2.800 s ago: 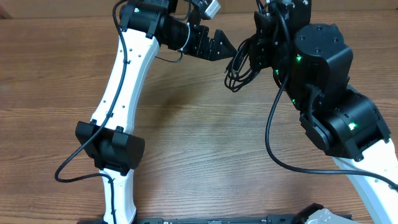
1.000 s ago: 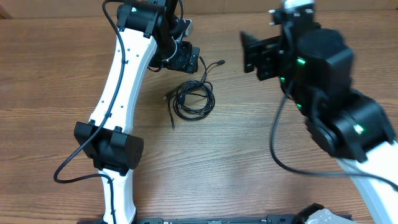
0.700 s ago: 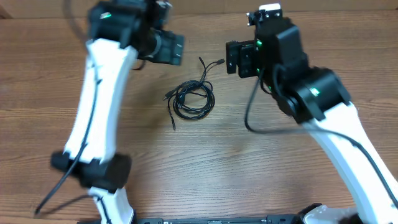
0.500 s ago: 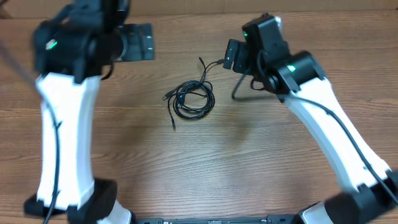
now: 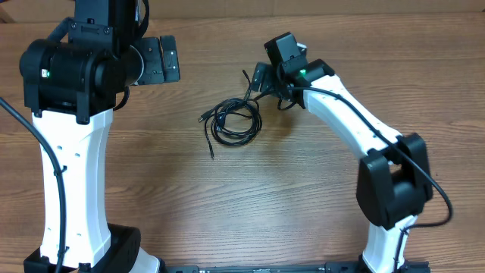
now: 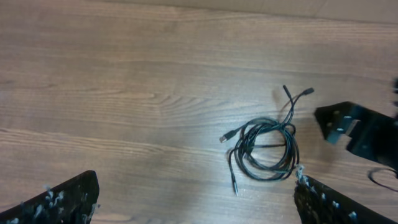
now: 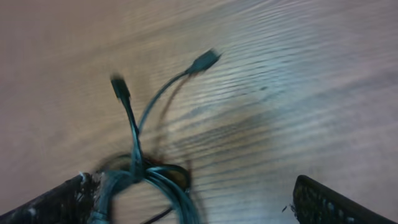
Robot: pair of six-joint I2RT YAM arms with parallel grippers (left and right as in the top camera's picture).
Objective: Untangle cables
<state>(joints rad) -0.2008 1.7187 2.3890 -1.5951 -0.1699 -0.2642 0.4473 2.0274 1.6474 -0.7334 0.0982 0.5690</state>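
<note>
The cables (image 5: pixel 236 121) lie on the wooden table as one loose black coil, with two plug ends (image 5: pixel 270 75) pointing away from it and two more trailing off its left side. My right gripper (image 5: pixel 267 85) hovers open just right of those two plugs, holding nothing. In the right wrist view the coil (image 7: pixel 143 171) sits by the left finger (image 7: pixel 56 205) and the two plugs (image 7: pixel 205 60) fan out above it. My left gripper (image 5: pixel 170 61) is open and empty, well left of the coil. Its wrist view shows the coil (image 6: pixel 267 149) between widely spread fingers (image 6: pixel 329 205).
The bare wooden table (image 5: pixel 227 212) stretches in front of the coil. My left arm's white link (image 5: pixel 72 174) stands at the left, and my right arm's elbow (image 5: pixel 390 186) at the right. The table's far edge (image 5: pixel 379 11) runs along the top.
The coil, earlier held up in my right gripper, now lies still on the table. My left arm has swung off to the left. My right gripper has moved left, close to the plug ends.
</note>
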